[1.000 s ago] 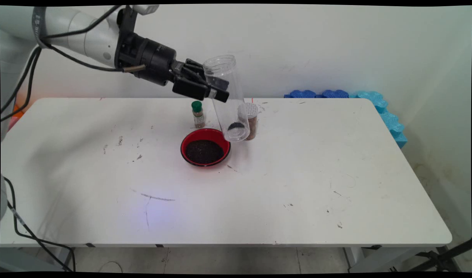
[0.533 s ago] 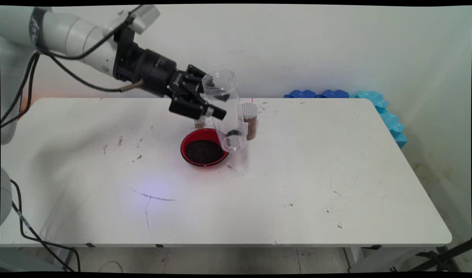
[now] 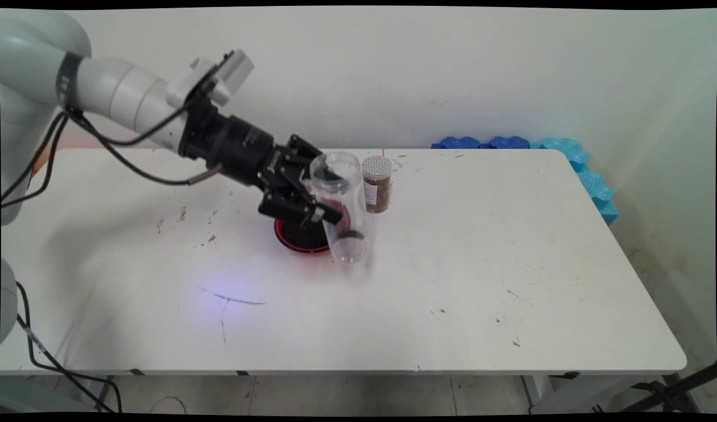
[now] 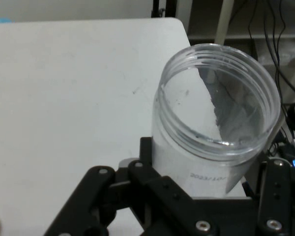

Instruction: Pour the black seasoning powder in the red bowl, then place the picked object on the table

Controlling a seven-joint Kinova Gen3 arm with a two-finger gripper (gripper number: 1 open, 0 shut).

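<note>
My gripper [image 3: 317,196] is shut on a tall clear plastic jar [image 3: 340,205], held nearly upright with its open mouth up and a small heap of dark grains at its bottom. The jar's base hangs above the table, right beside the red bowl [image 3: 294,240] of dark grains, which my gripper partly hides. In the hand view the jar [image 4: 214,132] fills the space between my fingers [image 4: 270,196], its threaded rim facing the camera.
A small spice jar [image 3: 377,183] with a perforated white lid stands just behind the clear jar. Blue foam pieces [image 3: 534,146] lie along the table's far right corner. The white table [image 3: 481,281] stretches to the right and front.
The gripper has come down and forward with the jar, but is still well above the table beside the red bowl. The green-capped bottle is now hidden behind the gripper.
</note>
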